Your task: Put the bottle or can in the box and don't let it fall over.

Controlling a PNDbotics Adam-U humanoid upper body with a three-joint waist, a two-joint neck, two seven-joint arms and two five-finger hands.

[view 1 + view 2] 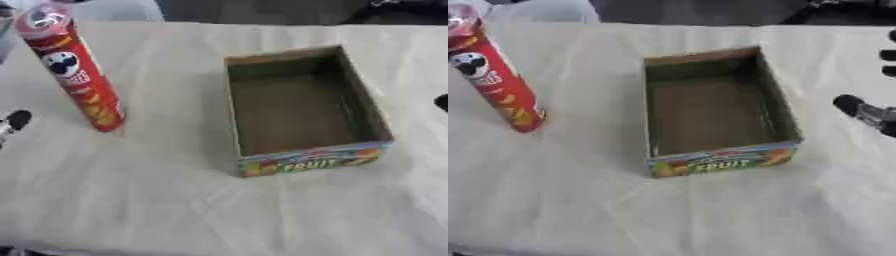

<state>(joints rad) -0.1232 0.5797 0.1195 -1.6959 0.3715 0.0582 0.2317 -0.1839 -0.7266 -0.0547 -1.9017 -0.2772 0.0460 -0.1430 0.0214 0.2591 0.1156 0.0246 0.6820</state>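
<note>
The tall red can [75, 70] stands upright on the cloth-covered surface [175, 200], well left of the empty cardboard box [302, 107]. It looks like a light, stiff, smooth tube, tippy because narrow; a mid-body hold seems safest. The left hand [15, 122] and right hand [866, 113] barely show; whether their fingers are apart or together, I cannot tell.

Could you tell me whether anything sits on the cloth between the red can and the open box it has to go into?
Nothing visible does. The red can stands upright left of the box, with only bare cloth between them, and the box is empty.
</note>
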